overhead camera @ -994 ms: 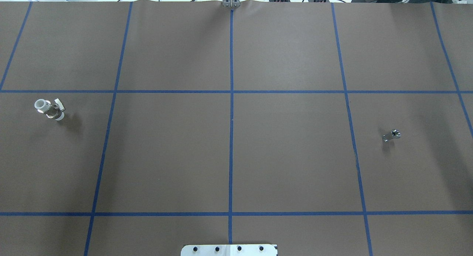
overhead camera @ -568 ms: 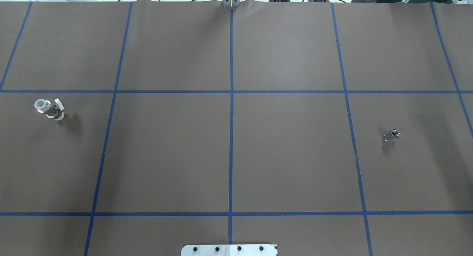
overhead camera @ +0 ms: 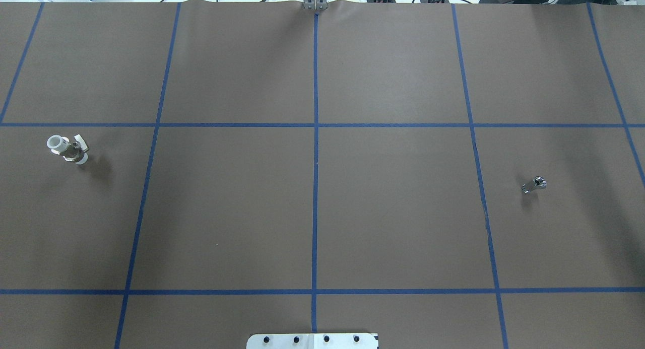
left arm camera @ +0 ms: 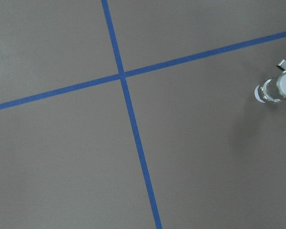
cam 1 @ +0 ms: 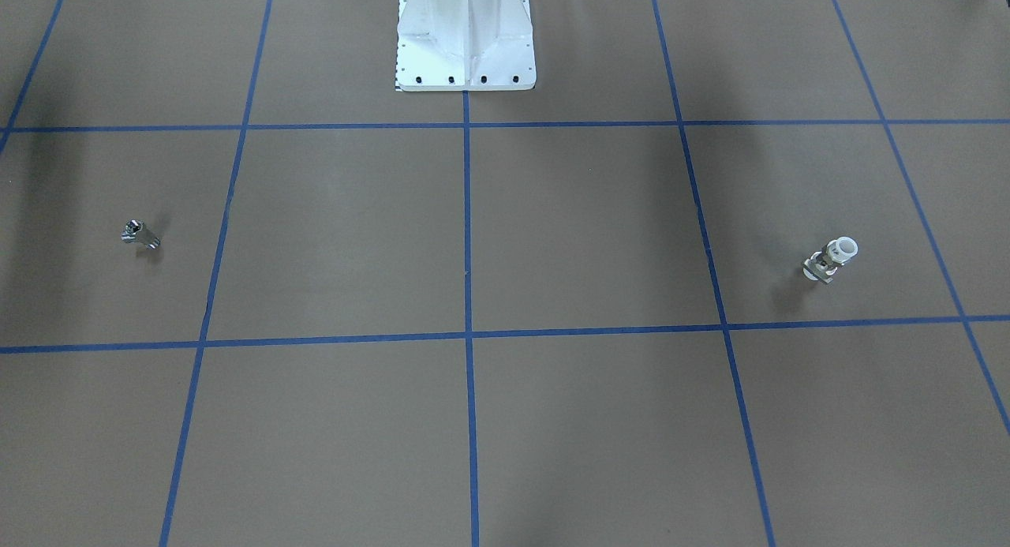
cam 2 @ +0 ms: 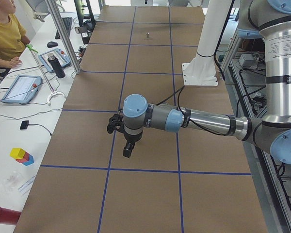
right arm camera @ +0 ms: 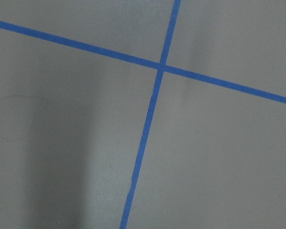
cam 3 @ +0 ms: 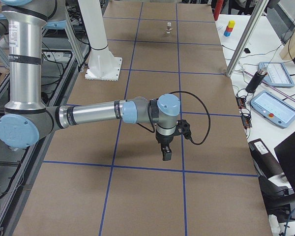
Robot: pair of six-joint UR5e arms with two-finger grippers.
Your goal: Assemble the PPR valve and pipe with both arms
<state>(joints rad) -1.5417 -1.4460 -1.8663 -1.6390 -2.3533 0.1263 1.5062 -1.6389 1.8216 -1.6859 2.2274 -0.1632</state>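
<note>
White plastic-and-metal PPR valve (overhead camera: 67, 149) sits at 9 o'clock on brown paper-covered table (overhead camera: 393, 213), close to left edge. Small shiny metal pipe piece (overhead camera: 533, 185) at 3 o'clock, well apart. Black left gripper (cam 2: 128, 149) and black right gripper (cam 3: 165, 153) hover, holding neither part; jaw opening cannot tell. Step: probably approach. Next: each arm must reach inward to own part. Wide room at centre for joining.

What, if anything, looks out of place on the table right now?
Nothing stands out. The white-ended metal valve and the small silver fitting sit far apart on the brown paper table cover; neither looks damaged.
</note>
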